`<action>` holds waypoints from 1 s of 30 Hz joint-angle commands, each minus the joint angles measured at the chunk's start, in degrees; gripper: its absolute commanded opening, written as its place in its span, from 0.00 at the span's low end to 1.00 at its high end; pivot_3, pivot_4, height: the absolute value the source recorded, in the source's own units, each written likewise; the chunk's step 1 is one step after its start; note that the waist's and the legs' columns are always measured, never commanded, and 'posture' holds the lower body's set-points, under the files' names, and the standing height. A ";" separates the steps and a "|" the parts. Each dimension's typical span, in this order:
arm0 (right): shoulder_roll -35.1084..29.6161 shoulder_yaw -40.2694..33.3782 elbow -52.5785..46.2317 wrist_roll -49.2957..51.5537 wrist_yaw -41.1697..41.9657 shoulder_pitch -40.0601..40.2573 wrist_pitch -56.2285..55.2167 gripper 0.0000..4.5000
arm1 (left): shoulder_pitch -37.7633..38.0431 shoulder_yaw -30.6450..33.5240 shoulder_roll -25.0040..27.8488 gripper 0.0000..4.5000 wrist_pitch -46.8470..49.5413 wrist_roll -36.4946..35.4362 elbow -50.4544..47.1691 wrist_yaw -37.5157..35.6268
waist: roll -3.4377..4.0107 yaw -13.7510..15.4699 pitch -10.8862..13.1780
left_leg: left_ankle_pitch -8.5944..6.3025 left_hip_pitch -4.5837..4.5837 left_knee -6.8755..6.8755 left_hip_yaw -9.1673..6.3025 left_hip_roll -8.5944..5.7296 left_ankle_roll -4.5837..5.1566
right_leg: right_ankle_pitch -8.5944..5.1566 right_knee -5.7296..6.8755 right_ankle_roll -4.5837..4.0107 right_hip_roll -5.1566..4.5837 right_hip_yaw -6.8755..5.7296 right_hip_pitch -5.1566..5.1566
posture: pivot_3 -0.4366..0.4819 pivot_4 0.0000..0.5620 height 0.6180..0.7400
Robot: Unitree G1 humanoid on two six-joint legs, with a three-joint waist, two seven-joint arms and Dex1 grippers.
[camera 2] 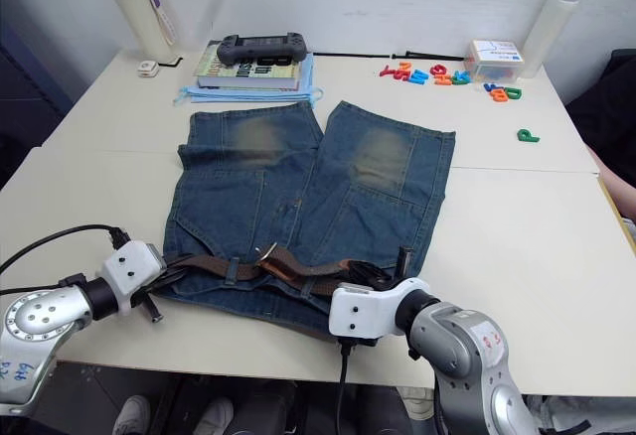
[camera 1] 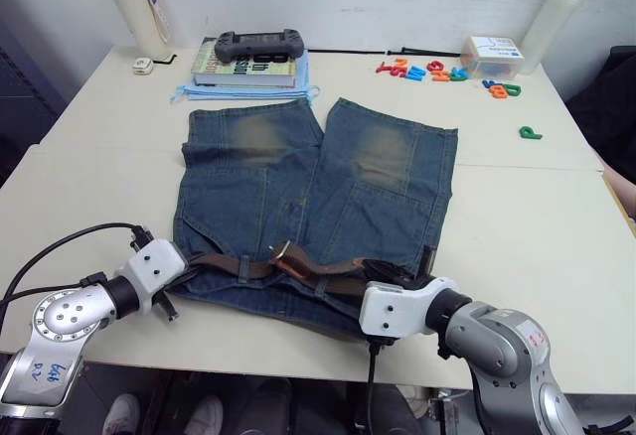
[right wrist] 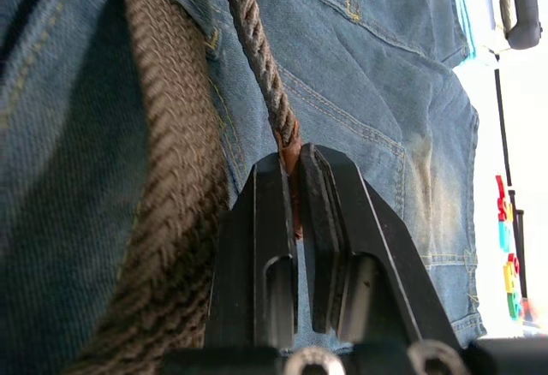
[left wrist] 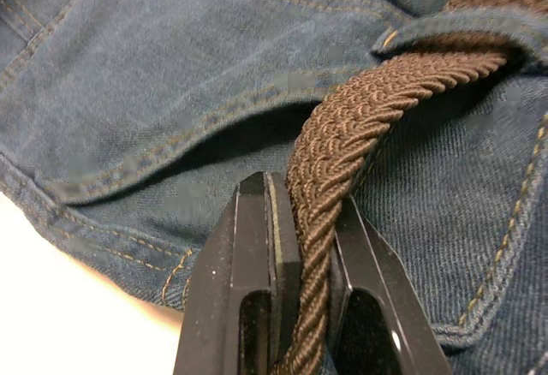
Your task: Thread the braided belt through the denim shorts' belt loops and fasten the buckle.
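Crosswise, braided belt (camera 1: 298, 268) along waistband, buckle (camera 1: 281, 250) seemingly mid-belt

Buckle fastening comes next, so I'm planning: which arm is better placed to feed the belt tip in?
Right. Its end effector pinches the tan tip end of the braided belt, beside the buckle.

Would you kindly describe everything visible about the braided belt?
The braided belt is a dark brown woven strap lying along the waistband of the denim shorts, passing under a belt loop. Its silvery buckle sits mid-waistband by tan leather. The left gripper and the right gripper each pinch it.
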 commanded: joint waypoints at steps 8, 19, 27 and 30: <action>2.91 0.57 -4.22 -1.21 1.69 0.78 -0.79 0.00 | 2.20 1.10 0.47 0.01 2.62 0.00 -3.69 -1.94 | 0.01 -0.03 0.01 | 0.00 0.01 0.02 0.00 0.00 -0.01 | 0.00 0.04 0.00 0.01 0.00 0.00 | 0.48 0.27 0.40; 3.30 -4.25 -2.87 2.46 2.27 -0.75 1.24 0.66 | 1.43 4.12 -0.24 0.77 6.66 -9.17 -5.52 -7.97 | 0.01 0.07 0.01 | 0.04 0.04 0.14 -0.01 -0.01 -0.03 | 0.00 0.27 0.00 0.01 0.00 -0.01 | 0.48 0.27 0.40; 0.15 -16.69 -6.09 18.03 8.18 -3.28 6.13 0.96 | -1.72 10.76 3.66 0.77 21.11 -27.48 -10.81 -15.06 | 0.04 -0.04 0.03 | 0.04 0.05 0.21 -0.04 -0.01 -0.01 | 0.00 0.31 -0.01 0.00 -0.01 0.03 | 0.48 0.27 0.40; -0.96 -21.62 -5.84 25.02 10.18 -6.13 9.69 0.96 | -3.47 11.81 5.21 0.77 26.42 -32.75 -11.67 -15.77 | 0.08 -0.08 0.05 | 0.04 0.05 0.21 -0.04 0.00 -0.01 | 0.00 0.32 -0.01 0.00 -0.01 0.03 | 0.48 0.27 0.40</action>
